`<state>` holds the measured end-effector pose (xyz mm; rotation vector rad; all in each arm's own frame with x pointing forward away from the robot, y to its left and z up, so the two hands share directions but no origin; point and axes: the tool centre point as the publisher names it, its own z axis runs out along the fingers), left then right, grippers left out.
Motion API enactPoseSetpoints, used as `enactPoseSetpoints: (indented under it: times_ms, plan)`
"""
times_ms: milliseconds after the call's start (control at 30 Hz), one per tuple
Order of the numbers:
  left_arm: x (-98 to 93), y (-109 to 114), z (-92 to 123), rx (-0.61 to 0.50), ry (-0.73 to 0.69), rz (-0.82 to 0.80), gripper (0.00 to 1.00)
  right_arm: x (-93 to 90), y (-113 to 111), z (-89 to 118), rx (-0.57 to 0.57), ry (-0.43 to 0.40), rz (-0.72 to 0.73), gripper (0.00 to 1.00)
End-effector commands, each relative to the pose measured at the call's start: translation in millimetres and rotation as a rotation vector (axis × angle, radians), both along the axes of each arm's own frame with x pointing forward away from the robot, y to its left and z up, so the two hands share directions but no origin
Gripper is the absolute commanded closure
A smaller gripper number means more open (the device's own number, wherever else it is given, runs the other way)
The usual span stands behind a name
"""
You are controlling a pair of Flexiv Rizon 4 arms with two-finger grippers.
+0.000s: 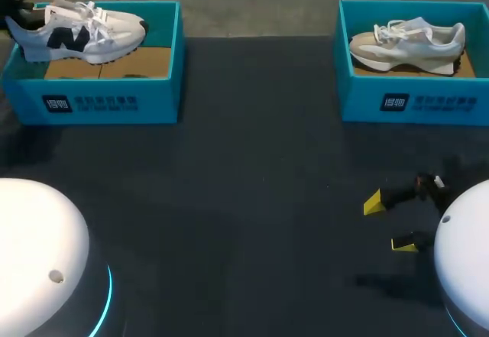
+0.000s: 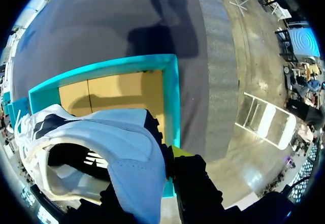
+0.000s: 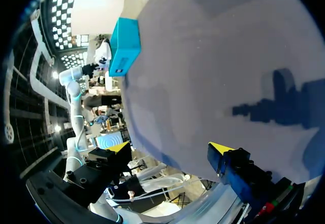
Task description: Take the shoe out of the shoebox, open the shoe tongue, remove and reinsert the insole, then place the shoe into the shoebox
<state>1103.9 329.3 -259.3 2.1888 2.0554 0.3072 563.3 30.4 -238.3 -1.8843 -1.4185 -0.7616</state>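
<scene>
Step one: white sneaker (image 1: 84, 31) upper left, raised over left shoebox (image 1: 99, 100), heel pinched in left gripper (image 2: 168, 155). Right gripper (image 1: 390, 224) lower right, wide open, empty. Next: lower sneaker, set down in left shoebox.

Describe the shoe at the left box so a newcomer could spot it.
Two teal boxes stand at the far edge of the table; take the left box. The white shoe at it has a dark side mark, unlike the beige shoe in the right box.
</scene>
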Motion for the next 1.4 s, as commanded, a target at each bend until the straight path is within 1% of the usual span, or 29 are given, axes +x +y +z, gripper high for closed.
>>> enactPoseSetpoints:
  times_ms: [33,167,367,433,733,900,1167,1233,1400]
  plan:
    - [-0.4,1,-4,0.003,0.005,-0.008,1.0,-1.2,1,0,-0.003,0.001,-0.002,0.0]
    - [0.9,0,-13,0.01,0.022,-0.009,1.0,-1.2,1,0,-0.003,0.001,-0.002,0.0]
    - [11.0,-5,-26,0.021,0.037,0.017,1.0,-1.2,1,0,-0.003,0.001,-0.002,0.0]
    - [10.8,-8,-30,0.044,0.03,0.007,1.0,-1.2,1,0,-0.003,0.001,-0.002,0.0]
    - [7.0,-14,-43,0.043,0.048,0.003,1.0,-1.2,1,0,-0.003,0.001,-0.002,0.0]
    - [-5.3,-24,-57,0.069,0.06,-0.042,1.0,-1.2,1,0,-0.003,0.001,-0.002,0.0]
    - [-14.3,-25,-79,0.095,0.084,-0.039,1.0,-1.2,1,0,-0.003,0.001,-0.002,0.0]
    - [-15.3,-24,-82,0.097,0.083,-0.04,1.0,-1.2,1,0,-0.003,0.001,-0.002,0.0]
    - [-24.5,-21,-83,0.088,0.097,-0.036,1.0,-1.2,1,0,-0.003,0.001,-0.002,0.0]
